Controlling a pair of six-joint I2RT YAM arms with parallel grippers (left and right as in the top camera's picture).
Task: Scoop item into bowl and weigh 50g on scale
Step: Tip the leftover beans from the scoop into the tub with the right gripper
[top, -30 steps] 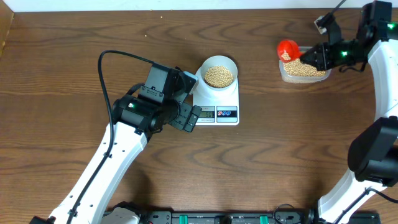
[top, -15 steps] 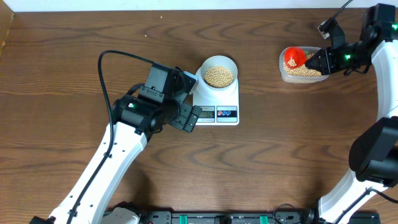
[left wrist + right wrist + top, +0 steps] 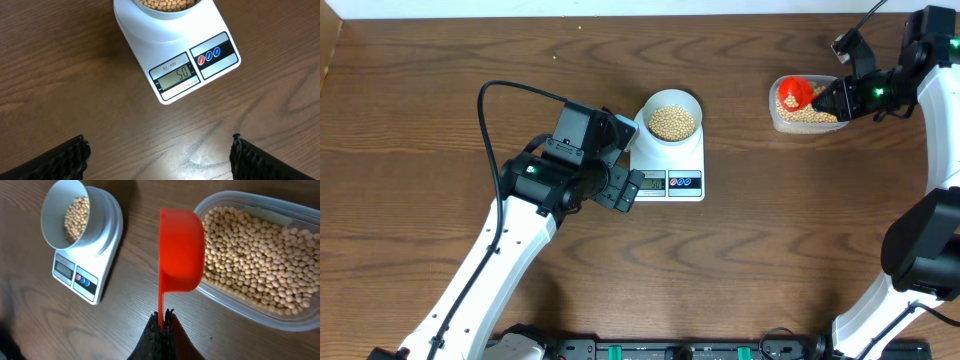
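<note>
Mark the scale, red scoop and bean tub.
Flat white digital scale (image 3: pixel 176 75): left wrist view, grey display.
Red plastic scoop (image 3: pixel 181 250): right wrist view, cup.
Clear plastic bean tub (image 3: pixel 260 321): right wrist view, near wall.

- Left arm (image 3: pixel 510 250) rises from the near edge, with its wrist angled toward the middle. The left gripper (image 3: pixel 159 140) hangs low, jaws spread wide — nothing between them.
- Right arm (image 3: pixel 932 110) curves in along the far right side. The right gripper (image 3: pixel 161 322) is pinched tight on the handle of a red scoop (image 3: pixel 181 250).
</note>
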